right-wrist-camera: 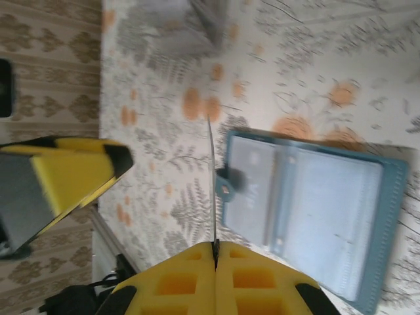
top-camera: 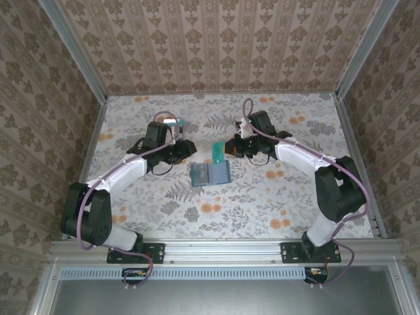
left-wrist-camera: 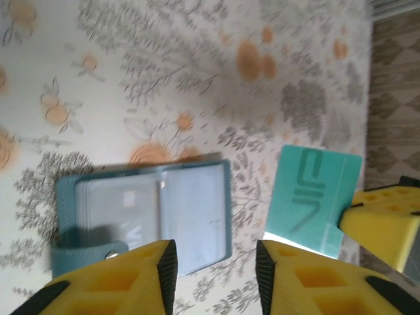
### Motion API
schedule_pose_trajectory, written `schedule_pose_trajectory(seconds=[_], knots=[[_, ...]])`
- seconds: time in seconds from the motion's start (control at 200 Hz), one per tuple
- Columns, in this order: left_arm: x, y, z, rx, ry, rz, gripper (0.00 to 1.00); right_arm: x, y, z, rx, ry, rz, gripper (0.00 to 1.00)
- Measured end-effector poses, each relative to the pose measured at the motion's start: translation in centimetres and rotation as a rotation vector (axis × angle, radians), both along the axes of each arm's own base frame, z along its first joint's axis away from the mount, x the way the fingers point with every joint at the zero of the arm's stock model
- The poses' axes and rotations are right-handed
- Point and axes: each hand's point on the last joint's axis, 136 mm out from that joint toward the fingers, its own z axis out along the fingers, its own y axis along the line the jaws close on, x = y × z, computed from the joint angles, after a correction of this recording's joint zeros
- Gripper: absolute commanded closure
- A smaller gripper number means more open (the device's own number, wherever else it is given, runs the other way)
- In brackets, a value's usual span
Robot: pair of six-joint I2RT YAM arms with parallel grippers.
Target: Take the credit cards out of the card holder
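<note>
- Top external: we find the card holder [top-camera: 210, 174] open flat on the table [top-camera: 295, 197], long axis left to right. It lies just nearer the bases than the right gripper [top-camera: 228, 149], which is clamped on a teal credit card [top-camera: 218, 152].
- Left wrist: the left gripper [left-wrist-camera: 213, 275] has its fingers apart and empty, the holder just beyond them. Here the card's face shows.
- Right wrist: the card is edge-on and the holder lies just right of it.
</note>
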Motion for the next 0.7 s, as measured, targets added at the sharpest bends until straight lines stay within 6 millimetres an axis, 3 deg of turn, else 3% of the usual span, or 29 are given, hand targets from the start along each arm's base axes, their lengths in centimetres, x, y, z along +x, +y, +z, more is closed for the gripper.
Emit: schedule_pose_trajectory(seconds=[0.105, 0.38, 0.7], knots=[[0.4, -0.7, 1.4, -0.078, -0.013, -0.006, 0.73, 0.3, 0.7, 2.5, 0.068, -0.041, 0.020, 1.00], [0.7, -2.4, 4.3, -0.215, -0.057, -0.048, 0.74, 0.8, 2.4, 6.5, 0.240, -0.078, 0.054, 1.00], [0.5, -3.1, 5.0, -0.252, -0.066, -0.065, 0.74, 1.1, 2.8, 8.0, 0.313, -0.085, 0.067, 1.00]])
